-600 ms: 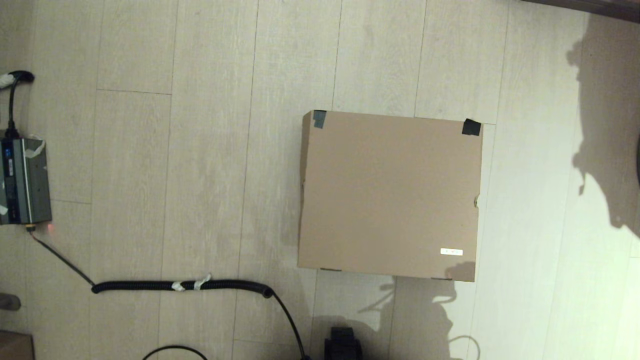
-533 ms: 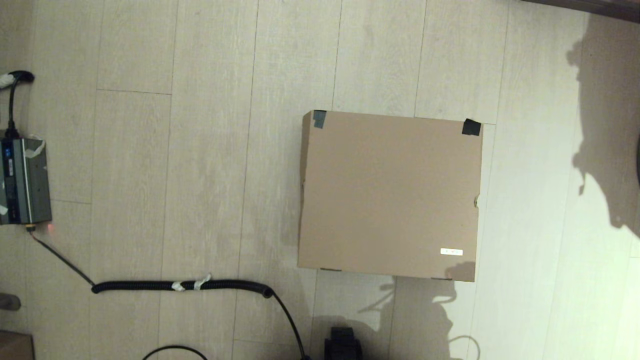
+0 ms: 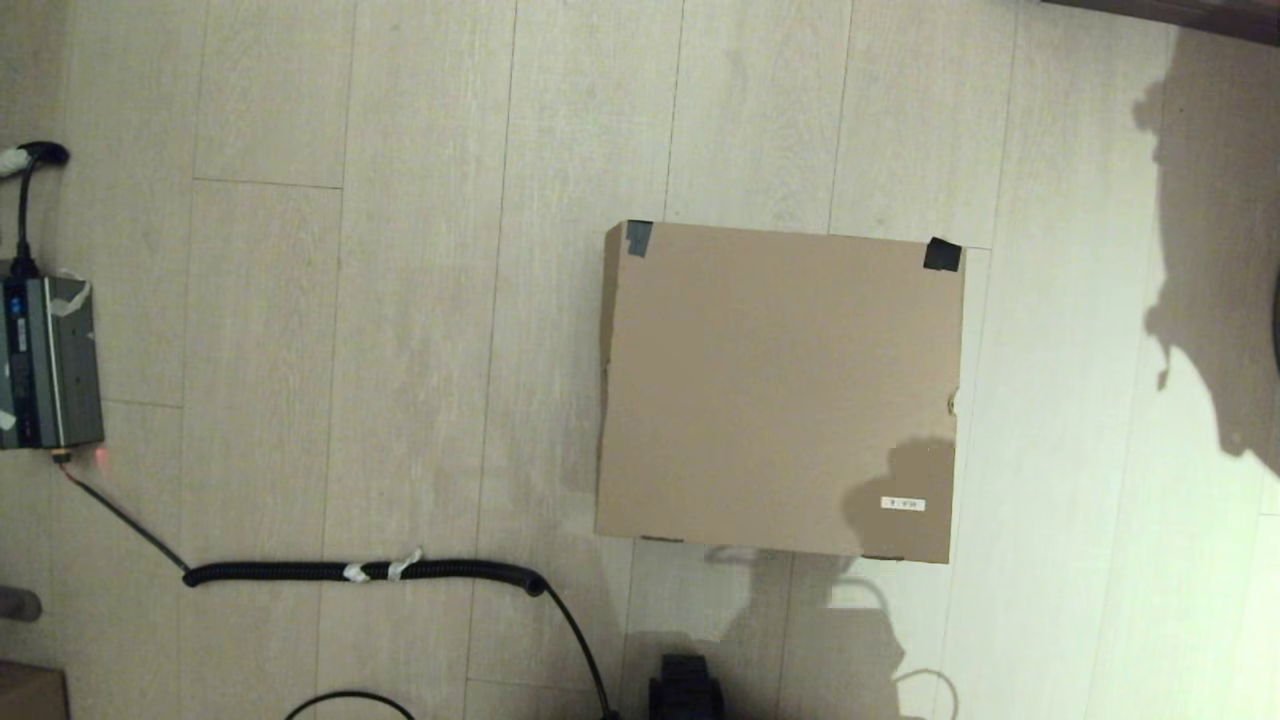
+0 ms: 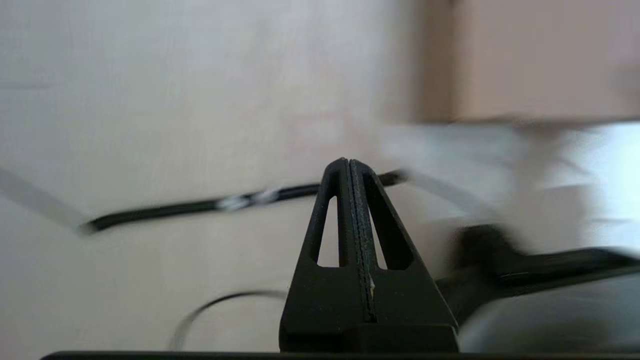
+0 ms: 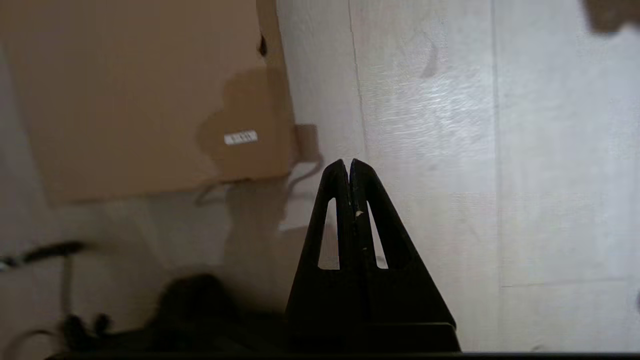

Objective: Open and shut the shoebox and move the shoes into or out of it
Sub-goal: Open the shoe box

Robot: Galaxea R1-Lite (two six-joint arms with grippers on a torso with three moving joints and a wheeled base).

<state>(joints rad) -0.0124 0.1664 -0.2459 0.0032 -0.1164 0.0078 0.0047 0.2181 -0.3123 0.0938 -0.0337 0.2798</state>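
The brown cardboard shoebox [image 3: 780, 390] lies on the floor with its lid down, black tape on its two far corners and a small white label [image 3: 902, 504] near its front right corner. The shoes are hidden. Neither arm shows in the head view; only their shadows fall on the box's front right corner. In the left wrist view my left gripper [image 4: 348, 162] is shut and empty, above the floor in front of the shoebox [image 4: 540, 60]. My right gripper [image 5: 348, 163] is shut and empty too, off the shoebox's [image 5: 140, 95] front right corner, near the label [image 5: 240, 137].
A black coiled cable [image 3: 370, 571] runs along the floor left of the box's front edge, leading to a grey power unit [image 3: 45, 365] at the far left. A black part of the robot's base [image 3: 686, 690] sits at the bottom centre. Bare wooden floor lies right of the box.
The arm shadows have crept up over the box's front right corner and the label. The box has not moved.
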